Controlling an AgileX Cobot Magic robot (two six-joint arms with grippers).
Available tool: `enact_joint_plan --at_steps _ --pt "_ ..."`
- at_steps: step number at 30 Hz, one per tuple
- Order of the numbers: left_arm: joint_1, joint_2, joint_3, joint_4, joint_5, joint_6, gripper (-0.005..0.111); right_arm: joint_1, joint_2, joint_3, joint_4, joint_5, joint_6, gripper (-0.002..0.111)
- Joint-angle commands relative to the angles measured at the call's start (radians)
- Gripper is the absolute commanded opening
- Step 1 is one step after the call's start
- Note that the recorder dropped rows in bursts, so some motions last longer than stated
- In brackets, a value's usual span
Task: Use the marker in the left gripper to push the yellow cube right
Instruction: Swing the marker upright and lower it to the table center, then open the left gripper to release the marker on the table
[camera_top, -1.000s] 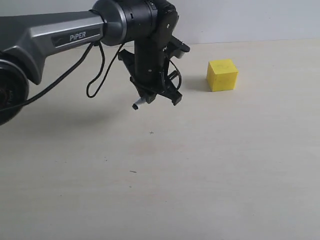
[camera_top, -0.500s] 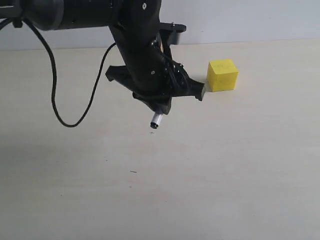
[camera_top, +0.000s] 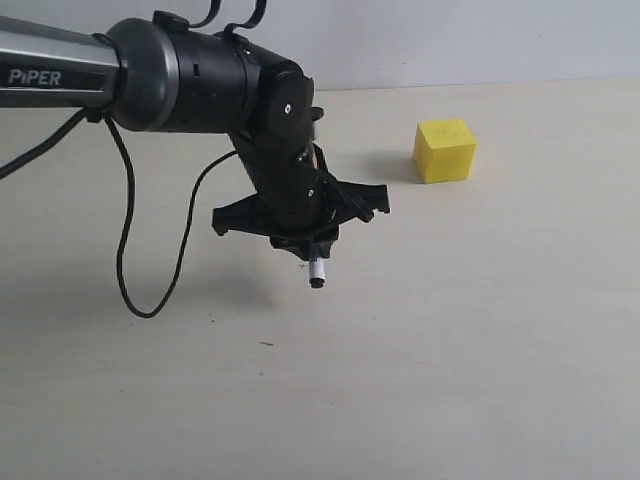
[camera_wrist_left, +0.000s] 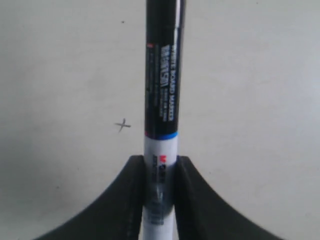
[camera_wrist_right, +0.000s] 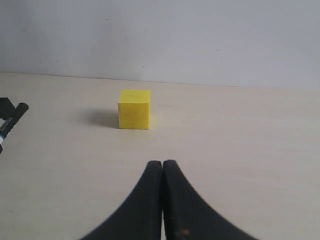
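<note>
The yellow cube (camera_top: 444, 150) sits on the pale table (camera_top: 450, 330) at the back right, touching nothing. My left gripper (camera_top: 305, 238) hangs left of it and nearer the front, a clear gap away. It is shut on the marker (camera_top: 317, 272), whose white stub with a black end pokes out below. In the left wrist view the fingers (camera_wrist_left: 131, 195) clamp the marker (camera_wrist_left: 161, 95) on its white barrel, and the black labelled part runs out ahead. My right gripper (camera_wrist_right: 162, 165) is shut on nothing and faces the yellow cube (camera_wrist_right: 134, 109).
A black cable (camera_top: 150, 290) loops down from the left arm onto the table. A small cross mark (camera_wrist_left: 122, 125) is drawn on the table beside the marker. A pale wall (camera_top: 480, 40) stands behind the table's far edge.
The left arm has swung and turned, bringing the gripper lower and nearer the front. The marker's visible end has moved down and slightly right. The cube has not moved.
</note>
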Motion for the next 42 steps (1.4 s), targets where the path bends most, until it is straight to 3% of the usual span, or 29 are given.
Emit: enact_joint_plan --at_steps 1,6,32,39,42 --pt "0.025 0.050 0.002 -0.037 0.006 -0.015 0.000 0.002 -0.006 0.005 -0.001 -0.006 -0.002 0.000" --pt "0.059 0.058 0.002 -0.054 0.035 0.008 0.000 0.002 -0.006 0.005 -0.001 -0.006 -0.002 0.000" --pt "0.059 0.058 0.002 -0.054 0.019 0.115 0.001 0.002 -0.006 0.005 -0.001 -0.006 -0.002 0.000" --pt "0.059 0.058 0.002 -0.054 0.022 0.133 0.032 0.002 -0.006 0.005 -0.001 -0.006 -0.002 0.000" --pt "0.059 0.058 0.002 -0.054 0.023 0.133 0.038 0.002 -0.006 0.005 -0.001 -0.006 -0.002 0.000"
